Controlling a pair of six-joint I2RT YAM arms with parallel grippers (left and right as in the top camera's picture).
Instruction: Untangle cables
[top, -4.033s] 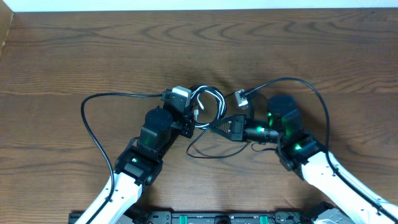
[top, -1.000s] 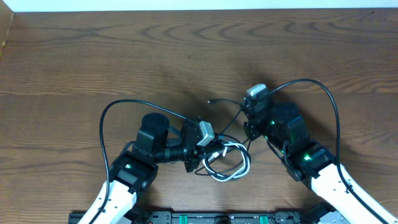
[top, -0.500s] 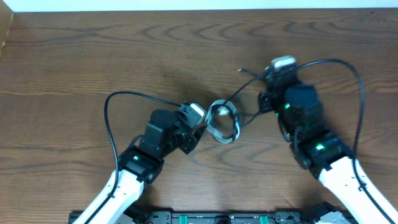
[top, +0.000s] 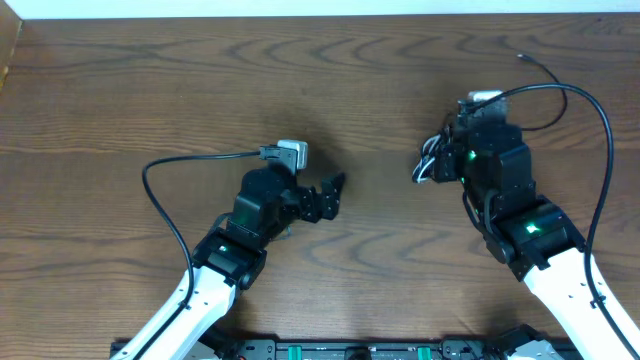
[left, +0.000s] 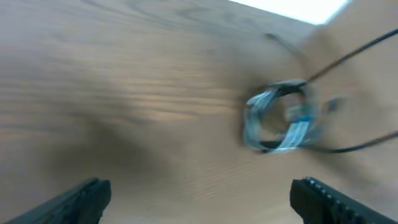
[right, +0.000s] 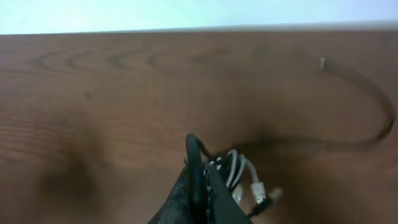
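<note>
Seen from overhead, left pincer just left of frame centre, jaws spread wide, gripping nothing, poised over the bare wooden table. Same in the left wrist view, badly blurred: two dark fingertips at the lower left and lower right corners, far apart, only wood grain between. Right pincer at bottom centre of the right wrist view, jaws pressed together on the cables, a small bunch of white and black loops bulging out just right of the fingers, with a pale plug end at the lower right of the bunch. From overhead, right pincer mostly hidden under its wrist, right of centre; only a tuft of white and black loops poking out at its left edge. One loose black strand trailing from the bunch across the wood, curving out toward the right edge and back up to a small plug tip at upper right; same tip visible overhead near the upper right corner. Relative to the left pincer: cables well apart, off to the right across a stretch of table overhead. In the left wrist view, a blurred pale ring with dark strands right of centre in the upper half, beyond the fingertips, nearer the right one. The bunch hangs clear of the wood.
</note>
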